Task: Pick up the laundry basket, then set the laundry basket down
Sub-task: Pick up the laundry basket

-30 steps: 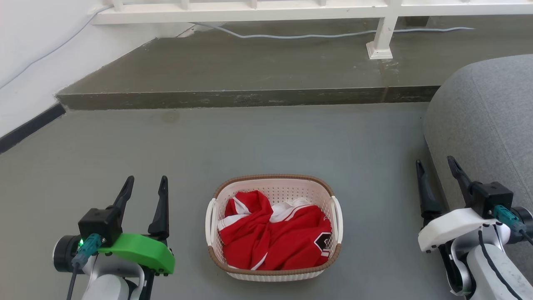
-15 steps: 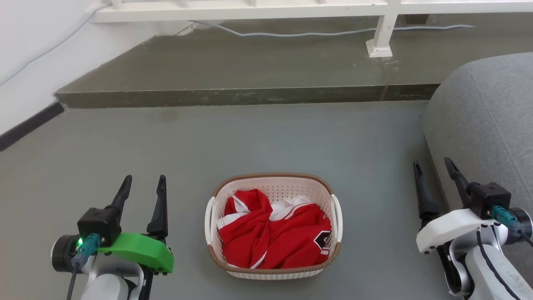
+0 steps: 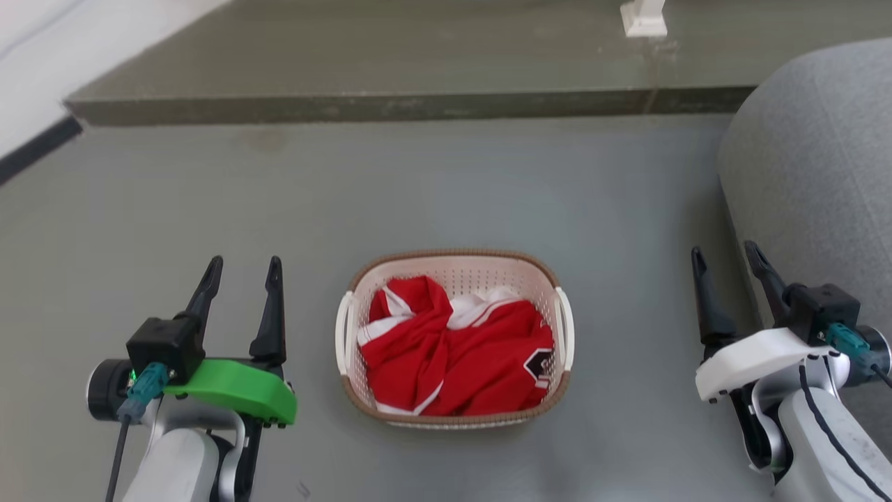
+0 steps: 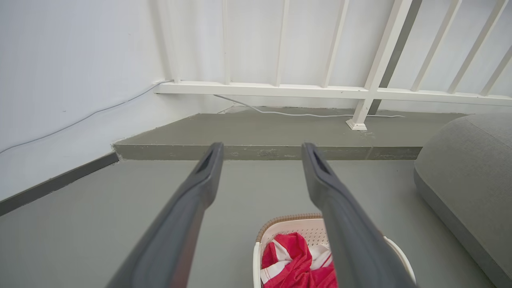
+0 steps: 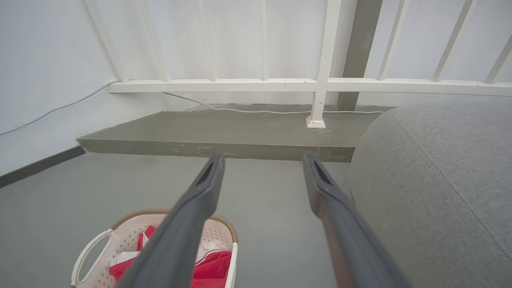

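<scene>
Sitting on the grey floor, the cream-white perforated plastic laundry basket with brown woven-look rim is untouched. The left gripper and right gripper hang well apart on either side, fingers spread wide, empty; pickup and set-down both appear to lie ahead.

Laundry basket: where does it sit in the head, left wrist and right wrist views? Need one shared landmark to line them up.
Head view: laundry basket at lower centre.
Left wrist view: bottom edge, right of centre, cut off by the frame.
Right wrist view: bottom left, cut off by the frame.
Shared landmark: white post foot on the raised step, beyond the basket and to its right in all three.
</scene>
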Robot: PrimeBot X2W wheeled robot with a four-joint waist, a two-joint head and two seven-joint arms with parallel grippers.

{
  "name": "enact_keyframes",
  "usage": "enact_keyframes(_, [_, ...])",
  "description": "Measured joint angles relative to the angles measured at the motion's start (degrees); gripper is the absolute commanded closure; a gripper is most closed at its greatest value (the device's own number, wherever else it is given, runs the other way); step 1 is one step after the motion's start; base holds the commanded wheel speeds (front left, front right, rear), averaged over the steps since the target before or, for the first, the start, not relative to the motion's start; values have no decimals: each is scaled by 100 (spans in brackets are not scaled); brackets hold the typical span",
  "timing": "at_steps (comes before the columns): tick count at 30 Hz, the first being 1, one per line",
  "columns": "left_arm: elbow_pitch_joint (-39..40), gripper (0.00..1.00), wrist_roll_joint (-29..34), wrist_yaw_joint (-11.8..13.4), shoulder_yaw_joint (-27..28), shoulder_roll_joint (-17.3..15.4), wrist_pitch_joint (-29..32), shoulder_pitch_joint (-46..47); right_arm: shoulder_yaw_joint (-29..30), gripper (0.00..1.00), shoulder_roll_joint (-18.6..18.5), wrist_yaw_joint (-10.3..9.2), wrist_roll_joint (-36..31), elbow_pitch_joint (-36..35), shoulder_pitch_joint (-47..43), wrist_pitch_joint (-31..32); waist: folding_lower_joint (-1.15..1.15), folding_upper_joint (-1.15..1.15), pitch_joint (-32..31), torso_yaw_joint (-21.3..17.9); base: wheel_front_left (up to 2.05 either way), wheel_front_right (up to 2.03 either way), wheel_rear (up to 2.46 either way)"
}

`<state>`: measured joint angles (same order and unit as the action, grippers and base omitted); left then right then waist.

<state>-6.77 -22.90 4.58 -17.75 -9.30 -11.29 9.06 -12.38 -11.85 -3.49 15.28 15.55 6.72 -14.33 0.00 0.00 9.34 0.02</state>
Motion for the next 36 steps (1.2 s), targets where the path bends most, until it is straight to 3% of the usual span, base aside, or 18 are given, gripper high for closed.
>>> enact_keyframes(11, [-31, 0, -9, -12, -31, 112, 13, 385, -15, 0, 60, 110, 135, 154, 411, 0, 0, 0, 811, 2, 0, 0, 0])
enact_keyframes(23, [-286, 0, -89, -234, -74, 213, 67, 1157, -136, 0, 131, 260, 134, 381, 1162, 10, 0, 0, 1774, -22, 0, 0, 0])
enact_keyframes(36, [-1474, 0, -216, -563, -82, 279, 485, 2354, -315, 0, 335, 452, 131, 1104, 2326, 112, 1, 0, 2868, -125, 0, 0, 0])
